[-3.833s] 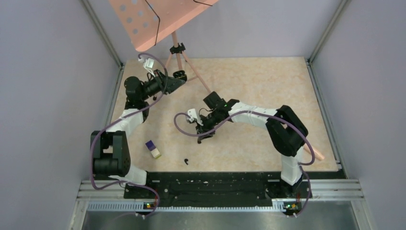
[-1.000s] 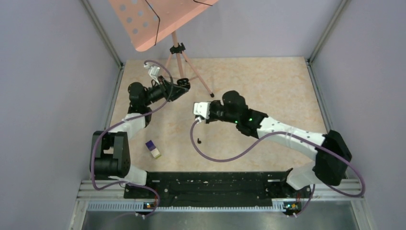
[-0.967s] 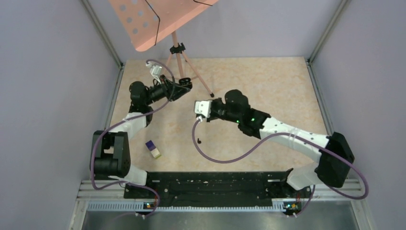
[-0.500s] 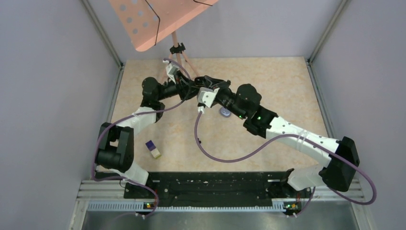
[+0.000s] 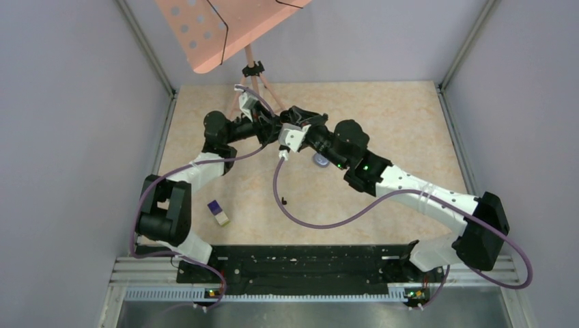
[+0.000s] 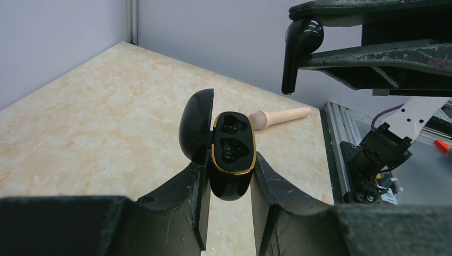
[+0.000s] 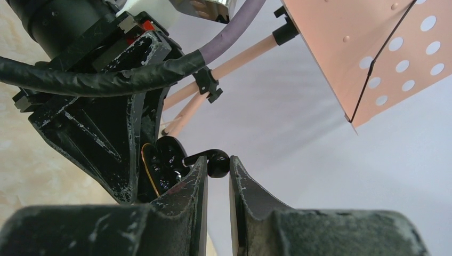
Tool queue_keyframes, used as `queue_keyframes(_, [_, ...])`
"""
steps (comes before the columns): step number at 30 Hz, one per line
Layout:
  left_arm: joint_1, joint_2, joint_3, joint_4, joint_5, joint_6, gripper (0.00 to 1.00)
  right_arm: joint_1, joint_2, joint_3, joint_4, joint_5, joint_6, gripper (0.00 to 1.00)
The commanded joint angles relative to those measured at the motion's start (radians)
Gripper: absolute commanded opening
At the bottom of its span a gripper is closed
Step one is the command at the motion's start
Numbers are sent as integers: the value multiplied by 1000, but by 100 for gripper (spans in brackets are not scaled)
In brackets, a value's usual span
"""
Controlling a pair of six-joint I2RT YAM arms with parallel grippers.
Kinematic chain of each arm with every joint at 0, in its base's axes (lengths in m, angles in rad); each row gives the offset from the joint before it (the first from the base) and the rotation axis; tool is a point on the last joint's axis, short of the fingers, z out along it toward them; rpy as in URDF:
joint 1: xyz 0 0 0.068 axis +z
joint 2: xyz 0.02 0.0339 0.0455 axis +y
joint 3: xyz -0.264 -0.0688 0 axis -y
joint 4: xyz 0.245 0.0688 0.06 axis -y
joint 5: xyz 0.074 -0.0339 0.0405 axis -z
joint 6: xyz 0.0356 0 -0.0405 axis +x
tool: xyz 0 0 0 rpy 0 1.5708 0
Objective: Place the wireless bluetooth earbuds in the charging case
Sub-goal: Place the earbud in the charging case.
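Observation:
My left gripper [image 6: 229,166] is shut on a black charging case [image 6: 230,152] with a gold rim. Its lid is open to the left and both sockets look empty. My right gripper [image 7: 217,166] is shut on a black earbud [image 7: 217,161], stem pointing at the case [image 7: 160,166]. In the left wrist view this earbud [image 6: 298,42] hangs up and right of the case, apart from it. In the top view the left gripper [image 5: 275,126] and right gripper [image 5: 300,119] meet above the table's back middle. A second black earbud [image 5: 283,200] lies on the table.
A purple-and-cream block [image 5: 218,212] lies at front left. A pale purple roundish object [image 5: 319,160] shows partly under the right arm. A pink music stand [image 5: 225,31] with its legs [image 5: 251,75] stands at the back. A pale pink microphone lies beyond the case.
Over the last second both arms swung to the back middle and brought their grippers together. In the last half second the right gripper edged slightly left toward the case.

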Motion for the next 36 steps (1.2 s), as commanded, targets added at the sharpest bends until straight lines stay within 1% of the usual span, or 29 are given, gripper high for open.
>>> queue_keyframes(1, [-9,-49,32,79,32,-11,0,3,10,33,16,-3,22,0])
queue_keyframes(9, [-16,-80,25,94,31,-43,0,2,11,18,34,-40,36,0])
queue_keyframes(23, [-19,-92,28,106,56,-51,0,3,34,3,68,-34,1,0])
queue_keyframes(33, [-19,-82,41,95,46,-57,0,3,34,15,31,-52,32,0])
queue_keyframes(36, [-19,-78,48,92,44,-57,0,2,34,20,8,-84,43,0])
